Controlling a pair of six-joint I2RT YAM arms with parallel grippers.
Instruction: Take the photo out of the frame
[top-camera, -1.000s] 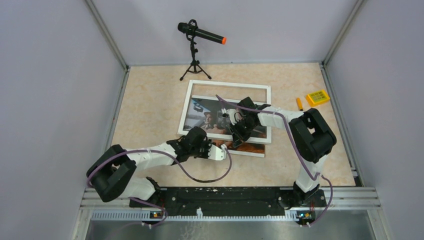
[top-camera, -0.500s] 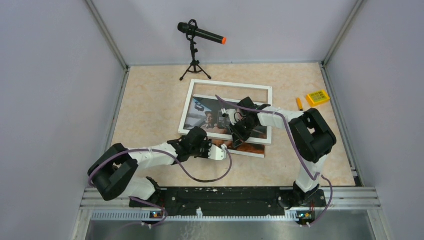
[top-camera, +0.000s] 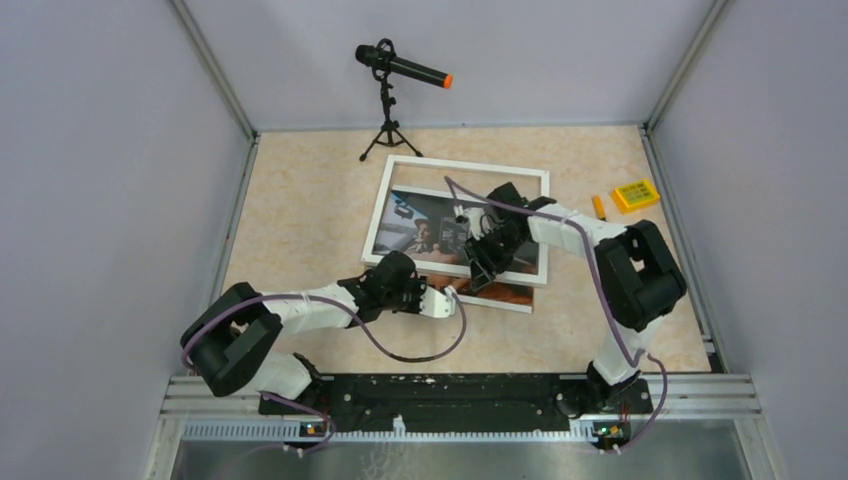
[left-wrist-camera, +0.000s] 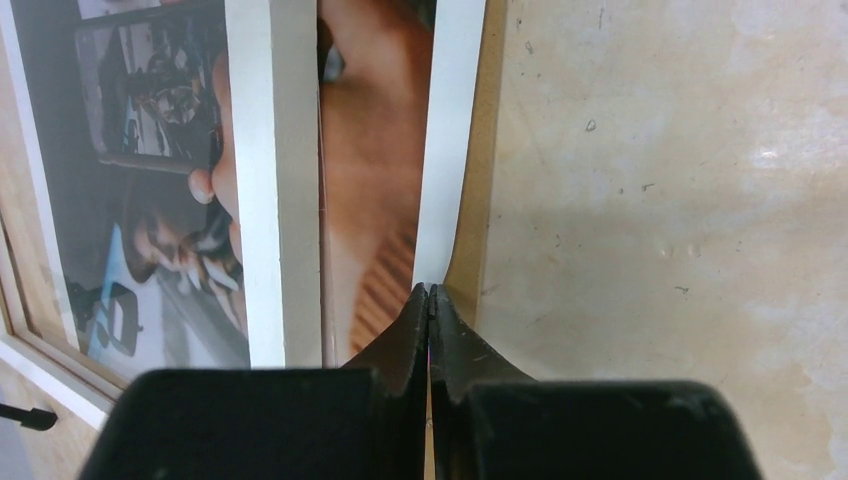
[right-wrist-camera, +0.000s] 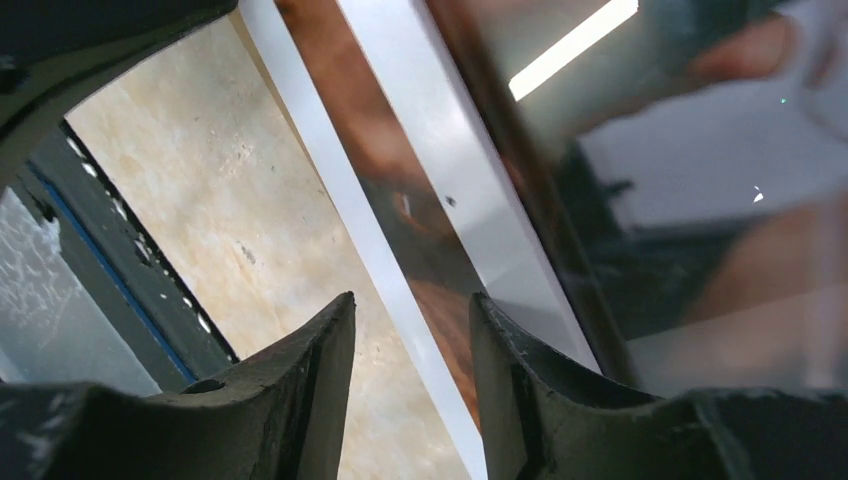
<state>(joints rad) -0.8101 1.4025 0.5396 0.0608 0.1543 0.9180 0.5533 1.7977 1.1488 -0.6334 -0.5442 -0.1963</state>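
The frame (top-camera: 470, 164), white-rimmed, lies flat in mid-table. The photo (top-camera: 503, 294) sticks out from under its near rail, showing orange-tan tones and a white border. My left gripper (top-camera: 446, 301) is shut on the photo's near left edge; in the left wrist view the jaws (left-wrist-camera: 430, 292) pinch the white border, with the photo (left-wrist-camera: 375, 200) and frame rail (left-wrist-camera: 265, 200) beyond. My right gripper (top-camera: 479, 268) is open at the frame's near rail. In the right wrist view (right-wrist-camera: 410, 315) its fingers straddle the photo (right-wrist-camera: 355, 100), one finger against the frame rail (right-wrist-camera: 430, 100).
A microphone on a tripod (top-camera: 391, 100) stands at the back, just beyond the frame. An orange marker (top-camera: 599, 207) and a yellow block (top-camera: 636, 194) lie at the right. Bare table (left-wrist-camera: 650, 200) lies to the right of the left gripper. Walls enclose three sides.
The frame has slid away and to the right with the right gripper. The left gripper has held its place on the photo, and about as much of the photo shows below the near rail as before.
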